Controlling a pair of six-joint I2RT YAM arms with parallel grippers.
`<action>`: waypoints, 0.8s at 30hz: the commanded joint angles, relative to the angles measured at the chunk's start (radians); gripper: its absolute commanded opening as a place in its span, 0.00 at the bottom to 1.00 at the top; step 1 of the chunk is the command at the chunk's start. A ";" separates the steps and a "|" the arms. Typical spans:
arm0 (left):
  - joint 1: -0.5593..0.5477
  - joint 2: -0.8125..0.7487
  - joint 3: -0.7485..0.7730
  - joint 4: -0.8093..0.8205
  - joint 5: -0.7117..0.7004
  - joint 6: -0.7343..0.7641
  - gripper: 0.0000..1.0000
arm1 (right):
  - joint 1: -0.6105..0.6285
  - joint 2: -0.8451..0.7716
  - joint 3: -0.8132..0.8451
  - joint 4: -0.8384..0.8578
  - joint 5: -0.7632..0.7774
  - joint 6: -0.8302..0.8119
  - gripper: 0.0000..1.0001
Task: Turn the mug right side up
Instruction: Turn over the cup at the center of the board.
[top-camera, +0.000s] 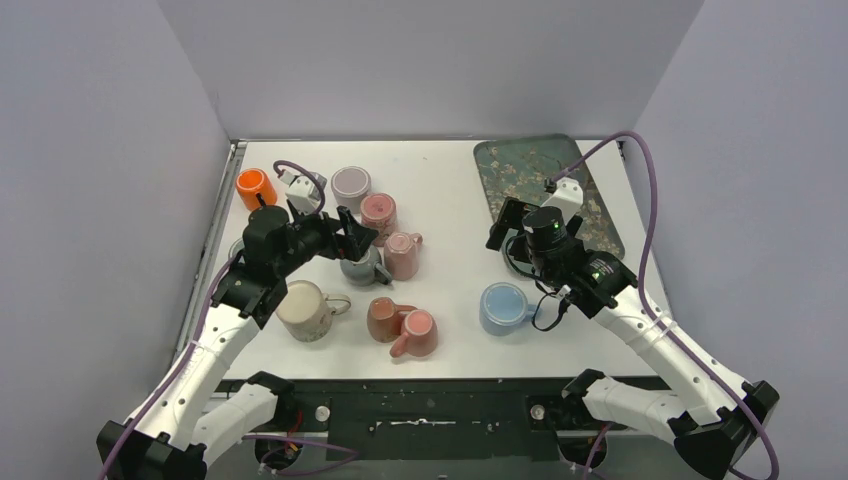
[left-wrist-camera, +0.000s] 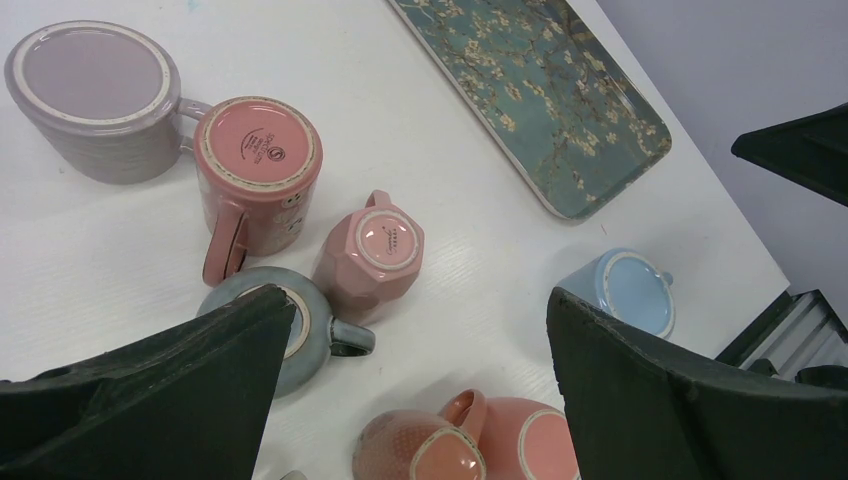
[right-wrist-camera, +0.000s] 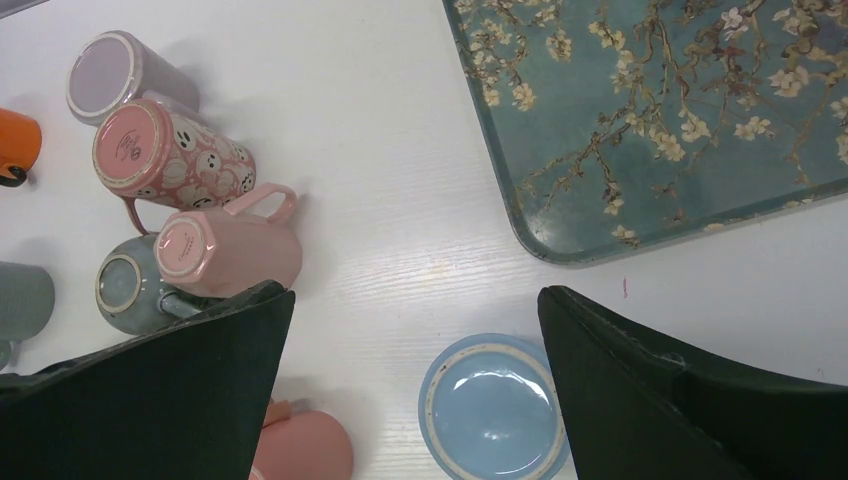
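Observation:
Several mugs stand base-up on the white table. A blue mug (top-camera: 505, 308) sits at centre right; in the right wrist view (right-wrist-camera: 495, 410) its base faces up, just below the gap between my fingers. A grey-blue mug (left-wrist-camera: 300, 330), a faceted pink mug (left-wrist-camera: 375, 250), a patterned pink mug (left-wrist-camera: 260, 165) and a lilac mug (left-wrist-camera: 95, 95) cluster at the left, all base-up. My left gripper (left-wrist-camera: 420, 300) is open and empty, above the grey-blue mug. My right gripper (right-wrist-camera: 415, 295) is open and empty, above the blue mug.
A teal floral tray (top-camera: 545, 190) lies at the back right. Two salmon mugs (top-camera: 402, 325) sit at front centre, a cream mug (top-camera: 305, 310) at front left, an orange mug (top-camera: 256, 188) at back left. Grey walls close in the table.

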 joint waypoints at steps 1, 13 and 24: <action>0.000 -0.022 0.003 0.040 -0.011 0.017 0.97 | 0.001 -0.013 0.031 0.007 0.033 0.021 1.00; -0.001 -0.021 0.008 0.039 -0.013 0.014 0.97 | 0.001 -0.015 0.031 -0.011 0.035 0.042 1.00; 0.001 -0.013 0.015 0.025 -0.043 0.002 0.97 | 0.000 0.010 0.035 -0.110 0.053 0.188 1.00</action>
